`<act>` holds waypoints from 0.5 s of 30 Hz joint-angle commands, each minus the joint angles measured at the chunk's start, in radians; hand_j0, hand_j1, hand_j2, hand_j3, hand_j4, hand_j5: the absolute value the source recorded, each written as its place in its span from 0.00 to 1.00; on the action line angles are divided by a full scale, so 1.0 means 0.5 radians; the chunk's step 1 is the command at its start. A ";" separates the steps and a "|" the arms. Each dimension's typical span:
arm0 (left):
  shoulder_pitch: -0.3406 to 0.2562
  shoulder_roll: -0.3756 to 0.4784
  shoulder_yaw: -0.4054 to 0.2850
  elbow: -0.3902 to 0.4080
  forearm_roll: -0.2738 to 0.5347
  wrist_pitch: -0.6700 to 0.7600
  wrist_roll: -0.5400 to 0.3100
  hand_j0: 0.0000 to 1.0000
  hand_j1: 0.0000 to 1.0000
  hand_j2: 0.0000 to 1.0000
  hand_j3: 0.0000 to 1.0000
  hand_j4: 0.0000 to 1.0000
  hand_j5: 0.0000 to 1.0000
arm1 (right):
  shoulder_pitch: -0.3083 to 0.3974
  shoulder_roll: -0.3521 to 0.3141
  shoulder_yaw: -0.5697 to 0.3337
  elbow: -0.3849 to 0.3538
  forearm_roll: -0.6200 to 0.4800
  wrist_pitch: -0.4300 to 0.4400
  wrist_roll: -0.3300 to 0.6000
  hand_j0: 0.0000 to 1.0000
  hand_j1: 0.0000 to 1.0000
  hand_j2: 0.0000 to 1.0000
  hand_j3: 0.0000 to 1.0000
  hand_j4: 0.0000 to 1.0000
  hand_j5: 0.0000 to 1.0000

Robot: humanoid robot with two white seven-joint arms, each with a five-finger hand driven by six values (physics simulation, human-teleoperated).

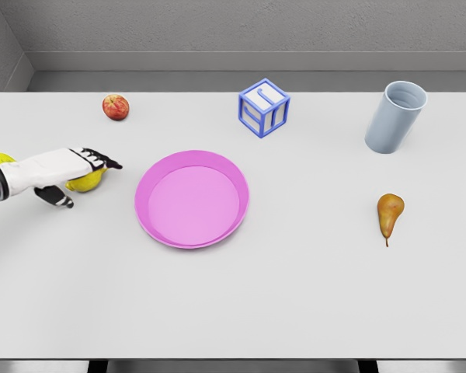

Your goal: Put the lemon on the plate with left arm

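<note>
**Left hand over lemon**

We see the left hand [71, 177] at the left of the surface [295, 295], its fingers [101, 162] extended over the lemon [87, 183], thumb below; we cannot tell whether they grip it; the lemon sits just left of the pink plate [192, 199]; an apple [116, 106] lies behind.

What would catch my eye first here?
Probably the pink plate in the middle of the white table. Next, at the left edge, the robot's left hand reaching over a yellow lemon. A blue-framed cube stands out at the back.
</note>
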 commanded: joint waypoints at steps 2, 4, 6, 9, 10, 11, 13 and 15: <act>-0.009 -0.016 -0.027 0.013 0.009 0.003 -0.005 1.00 1.00 1.00 1.00 1.00 1.00 | 0.000 0.000 0.000 0.000 -0.001 0.000 0.000 1.00 1.00 1.00 1.00 1.00 1.00; -0.028 -0.016 -0.024 0.050 0.012 0.003 -0.005 1.00 1.00 1.00 1.00 1.00 1.00 | 0.000 0.000 0.000 0.000 -0.001 0.000 0.000 1.00 1.00 1.00 1.00 1.00 1.00; -0.028 -0.010 -0.018 0.047 0.018 0.003 -0.005 1.00 1.00 1.00 1.00 1.00 1.00 | 0.000 0.000 0.000 0.000 -0.001 0.000 0.000 1.00 1.00 1.00 1.00 1.00 1.00; -0.037 0.005 -0.015 0.047 0.043 0.003 -0.002 1.00 1.00 1.00 1.00 1.00 1.00 | 0.000 0.000 0.000 0.000 -0.001 0.000 0.000 1.00 1.00 1.00 1.00 1.00 1.00; -0.037 0.005 -0.015 0.047 0.043 0.003 -0.002 1.00 1.00 1.00 1.00 1.00 1.00 | 0.000 0.000 0.000 0.000 -0.001 0.000 0.000 1.00 1.00 1.00 1.00 1.00 1.00; -0.040 0.005 -0.015 0.047 0.043 0.003 -0.002 1.00 1.00 1.00 1.00 1.00 1.00 | 0.000 0.000 0.000 0.000 -0.001 0.000 0.000 1.00 1.00 1.00 1.00 1.00 1.00; -0.052 0.005 -0.024 0.047 0.043 0.003 -0.002 1.00 1.00 1.00 1.00 1.00 1.00 | 0.000 0.000 0.000 0.000 -0.001 0.000 0.000 1.00 1.00 1.00 1.00 1.00 1.00; -0.064 0.005 -0.018 0.044 0.046 0.003 -0.002 1.00 1.00 1.00 1.00 1.00 1.00 | 0.000 0.000 0.000 0.000 -0.001 0.000 0.000 1.00 1.00 1.00 1.00 1.00 1.00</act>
